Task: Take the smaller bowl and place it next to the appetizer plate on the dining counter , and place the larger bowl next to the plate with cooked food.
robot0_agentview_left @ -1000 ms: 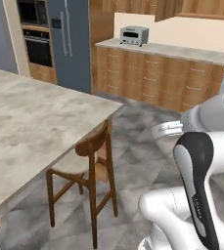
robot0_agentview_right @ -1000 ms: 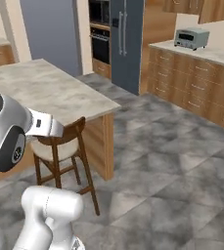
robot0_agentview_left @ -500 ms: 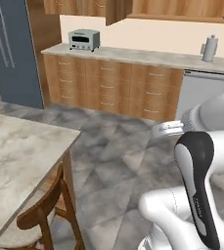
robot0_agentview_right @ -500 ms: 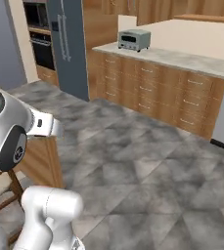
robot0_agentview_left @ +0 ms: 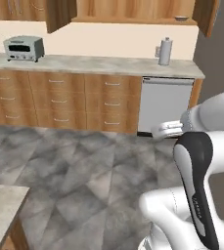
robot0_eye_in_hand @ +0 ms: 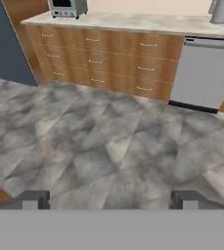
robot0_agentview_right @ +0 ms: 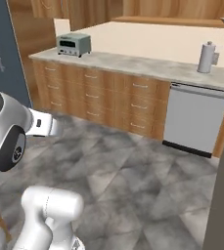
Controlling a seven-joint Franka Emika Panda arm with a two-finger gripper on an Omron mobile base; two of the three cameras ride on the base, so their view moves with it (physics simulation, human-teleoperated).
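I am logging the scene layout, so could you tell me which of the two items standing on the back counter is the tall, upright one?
It is the grey cylinder at the counter's right end, above the dishwasher. The toaster oven at the left end is a low, wide box.

Glossy white rounded arm (robot0_agentview_left: 206, 146) segments with dark grey joint covers

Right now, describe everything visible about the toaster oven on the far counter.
The toaster oven is a small silver-grey box with a dark glass front and a paler control strip along the bottom. It stands upright and shut on the marbled counter near its left end, against the cream wall, above wooden drawers. Nothing else touches it; the paper towel holder stands far along the counter.
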